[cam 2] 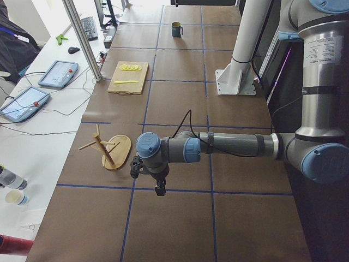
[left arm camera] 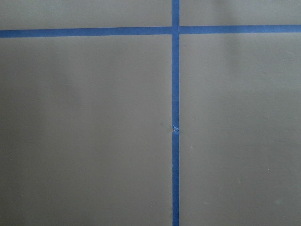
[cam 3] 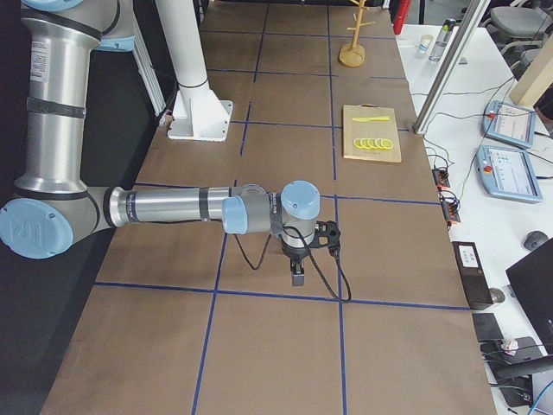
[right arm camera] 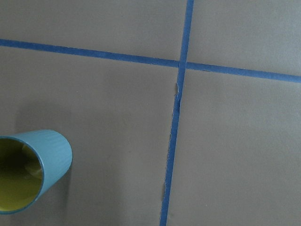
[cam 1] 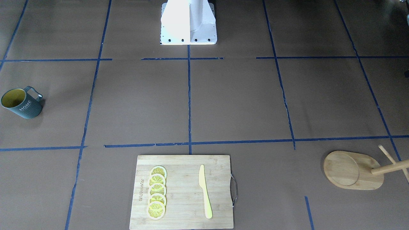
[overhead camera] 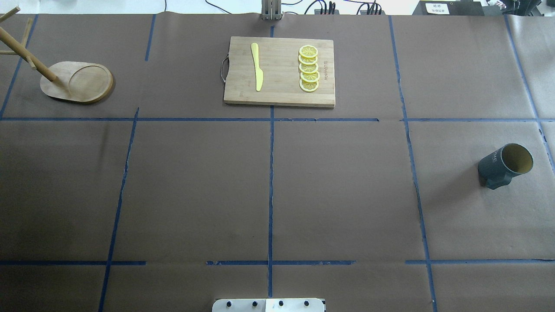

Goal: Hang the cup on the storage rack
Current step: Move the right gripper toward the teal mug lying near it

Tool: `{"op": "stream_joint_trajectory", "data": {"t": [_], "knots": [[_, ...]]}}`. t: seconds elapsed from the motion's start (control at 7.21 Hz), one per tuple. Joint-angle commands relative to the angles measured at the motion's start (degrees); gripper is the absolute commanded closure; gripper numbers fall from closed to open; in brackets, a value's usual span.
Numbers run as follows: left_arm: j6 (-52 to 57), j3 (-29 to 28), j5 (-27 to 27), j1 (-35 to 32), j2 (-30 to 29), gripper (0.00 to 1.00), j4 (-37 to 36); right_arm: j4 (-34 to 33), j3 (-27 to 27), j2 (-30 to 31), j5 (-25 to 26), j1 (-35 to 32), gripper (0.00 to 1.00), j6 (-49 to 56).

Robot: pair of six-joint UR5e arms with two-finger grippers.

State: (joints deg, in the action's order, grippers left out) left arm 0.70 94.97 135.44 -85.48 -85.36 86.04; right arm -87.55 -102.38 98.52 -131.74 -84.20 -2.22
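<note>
The cup [cam 1: 21, 103] [overhead camera: 505, 167] [cam 2: 176, 29], dark grey-blue with "HOME" lettering and a yellowish inside, stands upright at the table's right end, handle toward the robot. It also shows low and left in the right wrist view [right arm camera: 28, 172]. The storage rack [cam 1: 351, 171] [overhead camera: 78, 82] [cam 2: 112, 150] [cam 3: 352, 39] stands bare at the far left corner. My left gripper [cam 2: 159, 190] hangs near the rack, seen only from the left side. My right gripper [cam 3: 297, 278] points down, seen only from the right side. Both are open.
A bamboo cutting board [cam 1: 183, 191] [overhead camera: 279, 71] with a yellow knife [overhead camera: 256, 67] and several lemon slices [overhead camera: 308, 68] lies at the far middle edge. The white robot pedestal [cam 1: 188, 22] stands at the near middle. Tablets and cables lie beyond the far edge [cam 2: 54, 73].
</note>
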Motion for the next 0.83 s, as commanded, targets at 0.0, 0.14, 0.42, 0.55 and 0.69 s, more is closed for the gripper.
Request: {"op": "stream_joint_trajectory", "data": {"t": [0.0,0.14,0.42,0.55,0.69], "knots": [[0.0,0.1,0.0,0.1,-0.3,0.0,-0.5,0.1,-0.2,-0.1,0.1,0.1,0.0,0.0],[0.0,0.2,0.0,0.1,-0.3,0.0,-0.5,2.4,-0.2,-1.1,0.1,0.8,0.0,-0.1],[0.0,0.9,0.1,0.1,0.0,0.0,-0.5,11.6,0.0,-1.1,0.0,4.7,0.0,-0.4],[0.0,1.0,0.1,0.1,0.1,0.0,-0.5,12.4,0.1,-1.3,0.3,8.1,0.0,0.2],[0.0,1.0,0.1,0.1,0.1,0.0,-0.5,12.4,0.2,-3.9,0.4,11.7,0.0,-0.1]]}}
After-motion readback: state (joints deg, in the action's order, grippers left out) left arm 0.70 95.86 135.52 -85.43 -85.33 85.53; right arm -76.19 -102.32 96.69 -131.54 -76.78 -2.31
